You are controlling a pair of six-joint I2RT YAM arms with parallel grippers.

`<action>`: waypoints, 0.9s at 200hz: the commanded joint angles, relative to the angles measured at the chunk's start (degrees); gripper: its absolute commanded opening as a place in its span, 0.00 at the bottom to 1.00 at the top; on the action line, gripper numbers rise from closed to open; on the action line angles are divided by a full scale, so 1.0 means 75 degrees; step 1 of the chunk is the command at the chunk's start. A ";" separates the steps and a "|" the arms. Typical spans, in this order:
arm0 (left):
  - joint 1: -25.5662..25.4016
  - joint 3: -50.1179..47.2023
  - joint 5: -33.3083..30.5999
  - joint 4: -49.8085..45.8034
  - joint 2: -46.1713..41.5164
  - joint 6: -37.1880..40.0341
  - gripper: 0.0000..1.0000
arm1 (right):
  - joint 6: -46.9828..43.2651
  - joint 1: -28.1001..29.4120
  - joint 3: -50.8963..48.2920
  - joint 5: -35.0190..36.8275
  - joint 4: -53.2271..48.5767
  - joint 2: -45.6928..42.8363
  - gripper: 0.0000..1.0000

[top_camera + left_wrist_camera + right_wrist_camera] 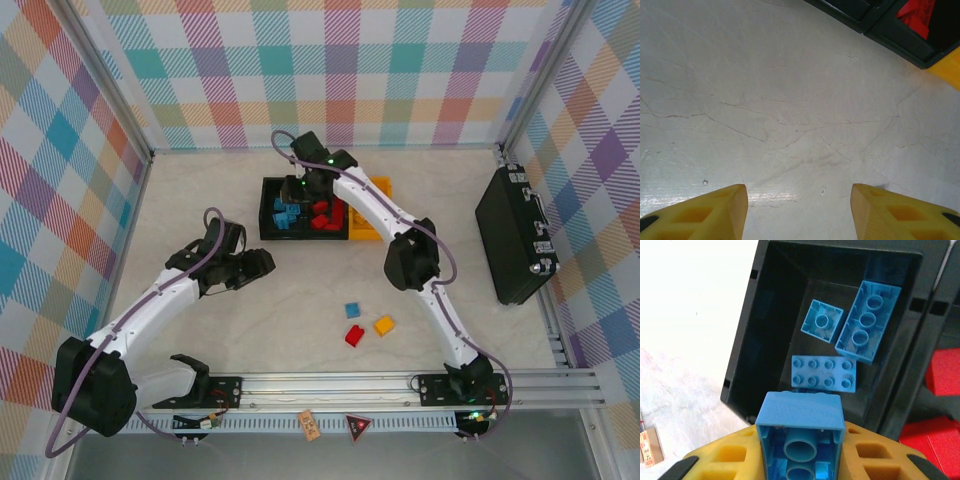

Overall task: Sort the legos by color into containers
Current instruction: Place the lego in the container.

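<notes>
My right gripper [801,442] is shut on a blue lego [801,412], held hollow side toward the camera above the near rim of the left black container [742,350]. Three blue legos [824,373] lie inside that container. From above, the right gripper [300,186] hangs over this blue-filled container [268,212]. Beside it stand a black container holding red legos [325,215] and a yellow-orange container [372,232]. Loose on the table lie a blue lego [352,310], a red lego [354,336] and an orange lego [384,325]. My left gripper [262,262] [799,210] is open with nothing in it, over bare table.
A large flat black case [515,235] lies at the right edge. Checkered walls enclose the table on three sides. The left wrist view catches the black containers' corner [900,42], red legos [917,12] and the yellow-orange container [947,67] at its top right.
</notes>
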 commanded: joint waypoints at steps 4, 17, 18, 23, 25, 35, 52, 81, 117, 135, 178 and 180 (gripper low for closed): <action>0.0089 -0.0107 -0.0068 -0.0228 -0.0169 -0.0150 0.57 | 0.0084 -0.0114 0.0380 -0.0150 -0.0179 0.0253 0.26; 0.0090 -0.0089 -0.0073 -0.0257 -0.0180 -0.0137 0.57 | 0.0092 -0.0134 0.0397 -0.0184 -0.0032 0.0312 0.26; 0.0089 -0.0086 -0.0073 -0.0261 -0.0180 -0.0145 0.57 | 0.0089 -0.0135 0.0402 -0.0178 -0.0022 0.0316 0.26; 0.0089 -0.0083 -0.0073 -0.0265 -0.0180 -0.0142 0.57 | 0.0086 -0.0127 0.0420 -0.0148 0.0013 0.0331 0.26; 0.0092 -0.0083 -0.0073 -0.0270 -0.0180 -0.0142 0.57 | 0.0081 -0.0133 0.0430 -0.0134 0.0026 0.0340 0.26; 0.0089 -0.0095 -0.0072 -0.0264 -0.0170 -0.0163 0.57 | 0.0069 -0.0134 0.0441 -0.0103 0.0093 0.0364 0.27; 0.0089 -0.0139 -0.0057 -0.0220 -0.0157 -0.0201 0.57 | 0.0074 -0.0141 0.0564 -0.0039 0.0140 0.0428 0.30; 0.0089 -0.0182 0.0008 -0.0124 -0.0135 -0.0284 0.57 | 0.0109 -0.0182 0.0642 0.0048 0.0221 0.0530 0.35; 0.0089 -0.0107 0.0038 -0.0135 -0.0093 -0.0259 0.57 | 0.0127 -0.0205 0.0714 0.0142 0.0263 0.0508 0.49; 0.0089 -0.0073 0.0094 -0.0108 -0.0029 -0.0259 0.57 | 0.0041 -0.0206 0.0724 0.0199 0.0291 0.0372 0.50; 0.0077 -0.0010 0.0208 0.0020 0.0067 -0.0205 0.57 | -0.0175 -0.0194 0.0467 0.0180 0.0035 -0.0350 0.50; 0.0080 -0.0003 0.0208 0.0024 0.0081 -0.0193 0.57 | -0.0187 -0.0194 0.0398 0.0170 0.0020 -0.0410 0.50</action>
